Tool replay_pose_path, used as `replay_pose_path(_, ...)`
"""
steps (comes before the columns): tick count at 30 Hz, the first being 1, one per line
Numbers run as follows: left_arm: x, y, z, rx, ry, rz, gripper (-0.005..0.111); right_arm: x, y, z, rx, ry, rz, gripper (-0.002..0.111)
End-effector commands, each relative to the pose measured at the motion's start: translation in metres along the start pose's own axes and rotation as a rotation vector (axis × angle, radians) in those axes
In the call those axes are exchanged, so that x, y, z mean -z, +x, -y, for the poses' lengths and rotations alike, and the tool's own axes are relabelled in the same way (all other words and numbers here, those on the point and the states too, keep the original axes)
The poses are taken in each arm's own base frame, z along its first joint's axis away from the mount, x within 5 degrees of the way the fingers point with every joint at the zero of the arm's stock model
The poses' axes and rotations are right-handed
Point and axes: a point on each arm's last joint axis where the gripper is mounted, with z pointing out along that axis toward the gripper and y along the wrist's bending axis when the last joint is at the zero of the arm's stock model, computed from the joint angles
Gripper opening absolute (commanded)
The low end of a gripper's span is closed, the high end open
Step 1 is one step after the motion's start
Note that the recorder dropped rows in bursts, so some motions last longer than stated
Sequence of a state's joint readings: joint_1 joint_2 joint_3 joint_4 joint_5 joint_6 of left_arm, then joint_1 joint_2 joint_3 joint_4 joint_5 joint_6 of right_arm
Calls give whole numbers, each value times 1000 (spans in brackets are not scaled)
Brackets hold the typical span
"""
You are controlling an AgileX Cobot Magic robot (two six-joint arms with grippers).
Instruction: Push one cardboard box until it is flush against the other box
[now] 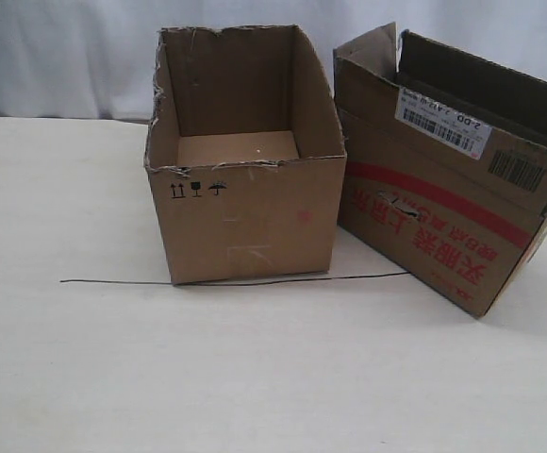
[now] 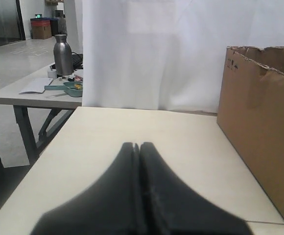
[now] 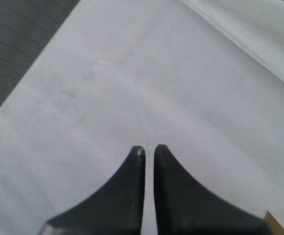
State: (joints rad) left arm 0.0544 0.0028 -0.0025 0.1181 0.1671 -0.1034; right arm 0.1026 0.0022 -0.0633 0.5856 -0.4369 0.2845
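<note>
The other box [image 1: 245, 217], plain and flapless with a torn rim and black symbols, stands open-topped at the table's middle. The cardboard box [image 1: 443, 222], with a red band, upside-down red characters and barcode labels, sits to its right, turned at an angle. Its left corner comes close to the plain box's right side, and a wedge of table shows between them at the front. Neither gripper shows in the exterior view. My left gripper [image 2: 136, 145] is shut and empty, with the other box [image 2: 259, 137] beside it. My right gripper [image 3: 147, 148] faces the white curtain, its fingers a thin slit apart, holding nothing.
A thin black line [image 1: 113, 281] runs across the table [image 1: 66, 377] under the plain box's front. A white curtain [image 1: 57, 57] hangs behind. Past the table's left edge stands a side table [image 2: 14, 95] with a metal bottle [image 2: 62, 54].
</note>
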Motion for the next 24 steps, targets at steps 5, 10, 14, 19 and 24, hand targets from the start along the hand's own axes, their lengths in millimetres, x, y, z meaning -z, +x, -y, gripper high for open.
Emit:
replay_pose_path(5, 0, 1, 0, 0, 6, 1, 0, -30, -11, -17, 311, 102, -58, 5)
replay_pose_path(10, 0, 1, 0, 0, 6, 1, 0, -94, -7, -46, 652, 131, -302, 5)
replay_pose_path(14, 0, 1, 0, 0, 6, 1, 0, -145, 2, -63, 695, 132, -437, 5)
replay_pose_path(19, 0, 1, 0, 0, 6, 1, 0, -183, 1, -63, 908, 207, -465, 5)
replay_pose_path(24, 0, 1, 0, 0, 6, 1, 0, -203, -9, -48, 1234, 421, -472, 5)
